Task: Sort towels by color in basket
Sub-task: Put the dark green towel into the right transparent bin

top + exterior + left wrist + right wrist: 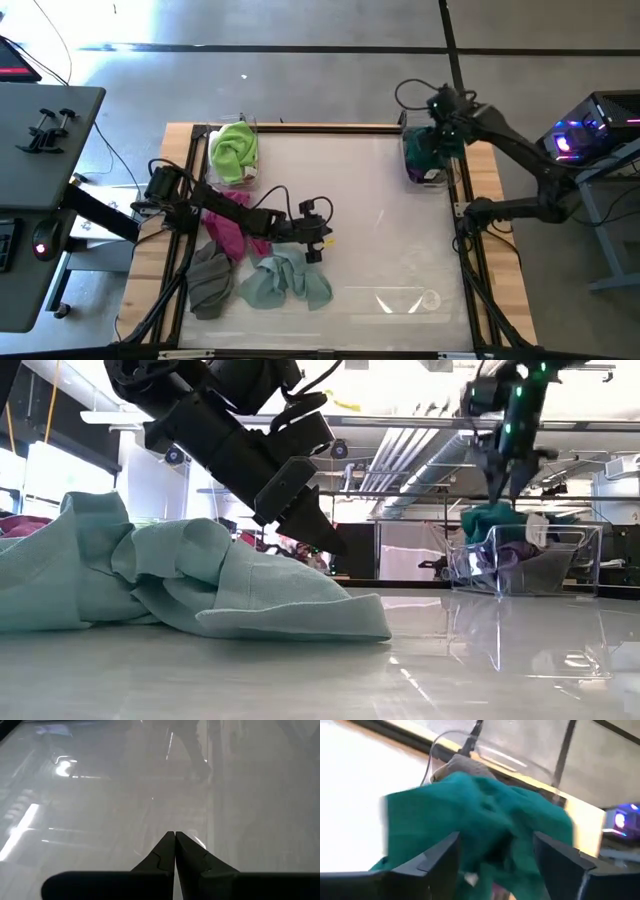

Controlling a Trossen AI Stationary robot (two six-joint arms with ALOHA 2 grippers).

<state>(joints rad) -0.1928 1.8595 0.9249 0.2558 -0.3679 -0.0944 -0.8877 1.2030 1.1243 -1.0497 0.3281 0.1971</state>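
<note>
- Right gripper (432, 140) sits over the clear plastic bin (590, 550) at the table's far right, fingers spread wide; the dark green towel (485, 815) bunches just ahead of them, on top of the bin's contents.
- Risk: the towel looks heaped high, partly above the rim. If the arm lifts off with fabric snagged on a fingertip, it could drag the cloth back out or over the wall.
- Risk: the light bin may tip or slide if nudged.
- Left gripper (175, 851) is pressed closed on nothing, low over the bare glossy white tabletop (400, 220), beside the mint towel (285, 280).
- Risk: with fingers closed it cannot take a cloth; it must open before descending, else it only pushes the mint towel around.
- Towels look soft, crumpled, single-coloured. Mint one lies in loose folds at the near left; grey-brown towel (208, 280) next to it; magenta towel (228, 232) under the left arm; lime green towel (234, 152) in a second clear bin (246, 124) at far left.
- Something purplish shows under the dark green towel in the low view; can't tell more.
</note>
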